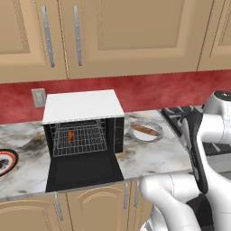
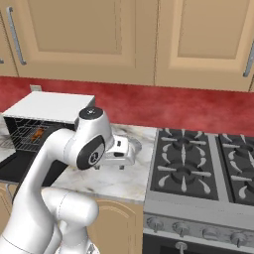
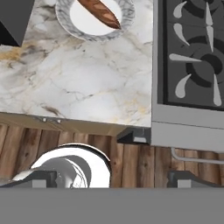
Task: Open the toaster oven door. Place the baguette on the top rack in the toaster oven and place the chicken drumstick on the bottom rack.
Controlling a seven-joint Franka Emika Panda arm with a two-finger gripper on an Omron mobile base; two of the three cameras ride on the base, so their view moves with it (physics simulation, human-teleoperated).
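The toaster oven [image 1: 83, 106] stands on the counter with its door [image 1: 83, 173] folded down flat. A stubby reddish-brown chicken drumstick [image 1: 71, 136] sits on the wire racks [image 1: 85, 137] inside; which rack, I cannot tell. The baguette [image 1: 145, 130] lies on a plate [image 1: 135, 135] to the right of the oven, and shows again as the baguette [image 3: 101, 11] at the top of the hand view. My gripper [image 3: 113, 179] is open and empty, hanging fingers-down over the counter's front edge, near side of the plate. The gripper [image 2: 108, 166] hangs between oven and stove.
A gas stove [image 2: 198, 163] adjoins the counter on the right, close to my hand. A dark-patterned plate [image 1: 3, 163] sits at the counter's far left. Wall cabinets [image 1: 113, 31] hang above. Below the counter edge [image 3: 74, 122] is wooden floor.
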